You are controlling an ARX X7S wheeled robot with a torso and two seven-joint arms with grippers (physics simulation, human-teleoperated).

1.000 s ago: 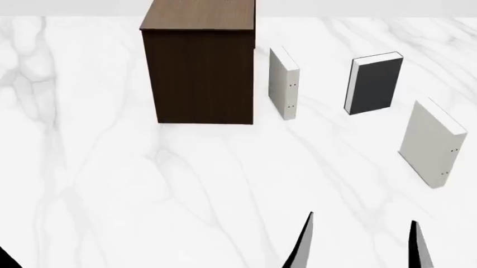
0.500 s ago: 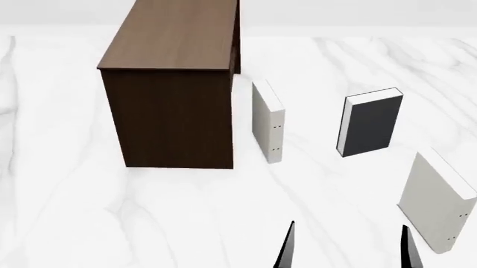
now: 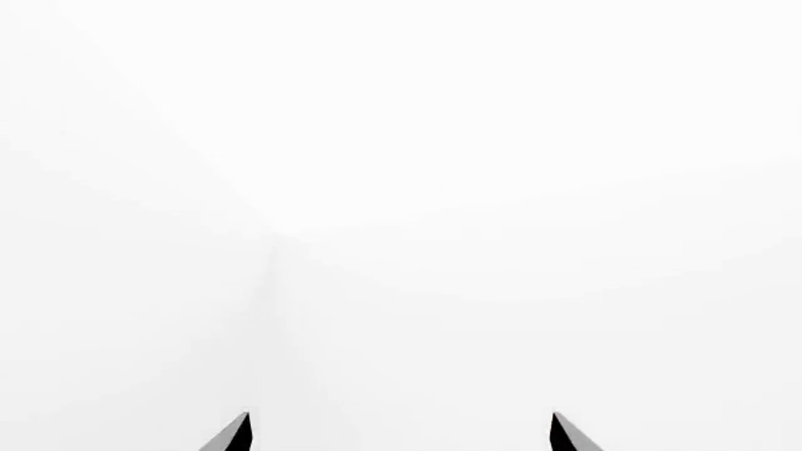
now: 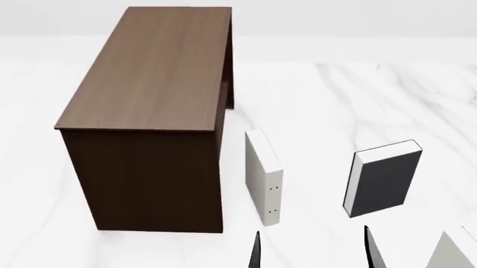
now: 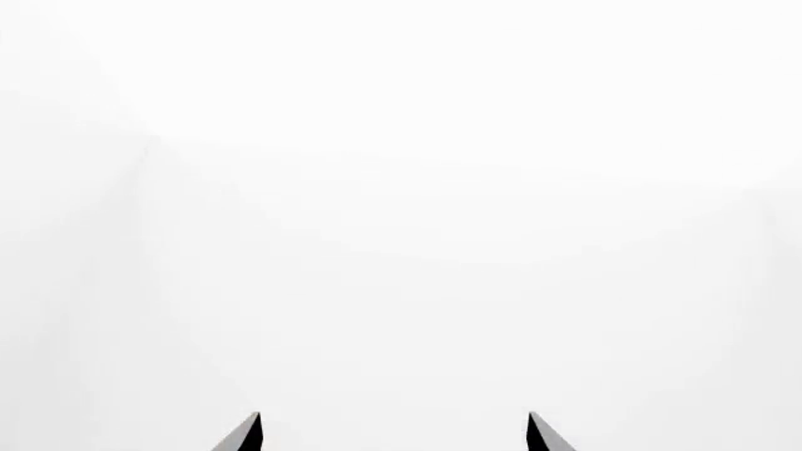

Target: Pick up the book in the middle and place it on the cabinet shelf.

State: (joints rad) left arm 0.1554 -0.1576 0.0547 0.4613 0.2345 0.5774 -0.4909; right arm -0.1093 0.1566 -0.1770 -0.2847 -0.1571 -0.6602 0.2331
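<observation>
The grey book [image 4: 384, 180] stands upright on the white marble floor, white page edges along its top and left side, to the right of the cabinet. The brown wood-grain cabinet [image 4: 153, 84] stands at the left with its flat lighter top in view. My right gripper [image 4: 313, 248] is open and empty; its two dark fingertips rise from the bottom edge of the head view, just in front of and left of the grey book, not touching it. In the right wrist view the right gripper [image 5: 393, 432] faces only white surface. My left gripper [image 3: 401, 432] is open, also over plain white.
An off-white dotted book [image 4: 265, 178] stands upright between the cabinet and the grey book. A second off-white book [image 4: 454, 252] is cut off at the bottom right corner. White marble floor [image 4: 335, 100] stretches behind the books.
The head view has moved closer: cabinet and books have grown and slid down the frame. The right off-white book has slipped to the corner. The right fingertips sit lower in view.
</observation>
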